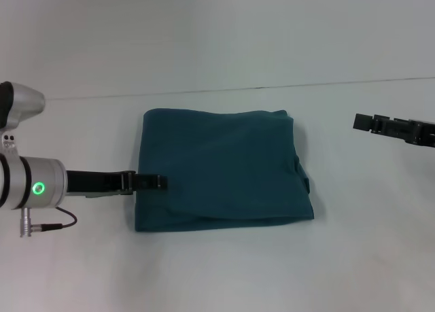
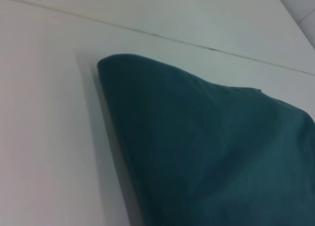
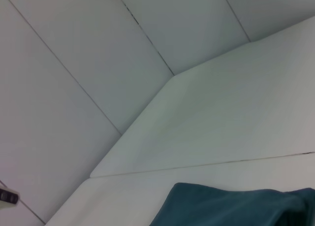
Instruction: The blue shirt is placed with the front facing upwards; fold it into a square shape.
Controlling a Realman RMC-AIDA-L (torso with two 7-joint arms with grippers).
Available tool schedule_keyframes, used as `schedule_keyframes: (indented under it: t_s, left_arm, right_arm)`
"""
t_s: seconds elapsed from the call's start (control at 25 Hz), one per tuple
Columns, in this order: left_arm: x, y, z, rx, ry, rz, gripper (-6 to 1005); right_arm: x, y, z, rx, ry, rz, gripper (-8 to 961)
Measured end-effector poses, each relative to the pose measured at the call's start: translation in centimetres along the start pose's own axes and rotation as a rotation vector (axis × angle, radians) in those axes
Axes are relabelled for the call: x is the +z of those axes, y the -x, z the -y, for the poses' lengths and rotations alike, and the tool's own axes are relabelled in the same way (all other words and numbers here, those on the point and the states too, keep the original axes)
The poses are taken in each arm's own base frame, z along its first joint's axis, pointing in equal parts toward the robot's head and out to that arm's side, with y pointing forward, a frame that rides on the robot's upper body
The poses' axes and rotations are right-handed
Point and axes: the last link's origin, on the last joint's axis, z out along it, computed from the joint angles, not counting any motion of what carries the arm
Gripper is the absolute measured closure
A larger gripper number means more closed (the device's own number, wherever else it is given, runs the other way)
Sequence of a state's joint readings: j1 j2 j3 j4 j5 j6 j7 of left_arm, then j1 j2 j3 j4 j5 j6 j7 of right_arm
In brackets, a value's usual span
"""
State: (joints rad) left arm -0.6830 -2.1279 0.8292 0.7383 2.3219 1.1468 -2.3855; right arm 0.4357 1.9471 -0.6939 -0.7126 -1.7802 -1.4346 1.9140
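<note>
Item: blue shirt [image 1: 221, 169]. It is lying folded into a roughly square, multi-layered bundle at the centre of the head view, resting flat on the white tabletop [image 1: 224, 271]. No lettering or collar is showing; only plain teal cloth is facing up. The right edge is bulging unevenly, with a small fold sticking out at mid-height, and the lower edge is slanting slightly. In the left wrist view the shirt [image 2: 206, 152] is filling the lower right of the frame, one rounded corner pointing toward the upper left. In the right wrist view a strip of the shirt [image 3: 231, 206] is showing along the bottom edge.

Item: left pincer [image 1: 155, 182]. It is reaching in from the left of the head view, its dark tip lying over the shirt's left edge, low on that side. Whether it is pinching the cloth or merely resting on it cannot be told; its opening is not discernible.

Item: right pincer [image 1: 363, 122]. It is hovering at the right edge of the head view, well apart from the shirt, holding nothing; how far it is open cannot be told.
</note>
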Motion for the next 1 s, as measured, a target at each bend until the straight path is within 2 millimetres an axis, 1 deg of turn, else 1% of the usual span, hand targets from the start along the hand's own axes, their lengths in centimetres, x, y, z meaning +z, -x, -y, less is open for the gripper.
schedule_keyframes:
  t_s: [0.24, 0.48, 0.64, 0.72, 0.8, 1.0]
  left_arm:
    - [0.8, 0.1, -0.4, -0.007, 0.006, 0.030, 79]
    - [1.0, 0.0, -0.6, -0.003, 0.008, 0.041, 79]
    - [1.7, 0.2, -1.3, 0.017, 0.013, 0.065, 80]
    - [1.9, 0.2, -1.5, 0.023, 0.012, 0.069, 105]
    - [2.6, 0.0, -2.2, 0.042, 0.004, 0.079, 131]
    - [2.6, -0.4, -2.6, 0.052, -0.002, 0.056, 195]
  right_arm:
    - [-0.2, 0.2, 0.1, 0.002, -0.005, 0.009, 7]
    - [-0.3, 0.1, 0.2, 0.004, -0.007, 0.010, 7]
    - [-0.4, 0.1, 0.2, 0.005, -0.008, 0.014, 7]
    - [-0.4, 0.1, 0.2, 0.007, -0.005, 0.015, 7]
    - [-0.4, 0.0, 0.1, 0.011, -0.002, 0.016, 7]
    - [-0.6, -0.1, 0.1, 0.020, 0.005, 0.019, 8]
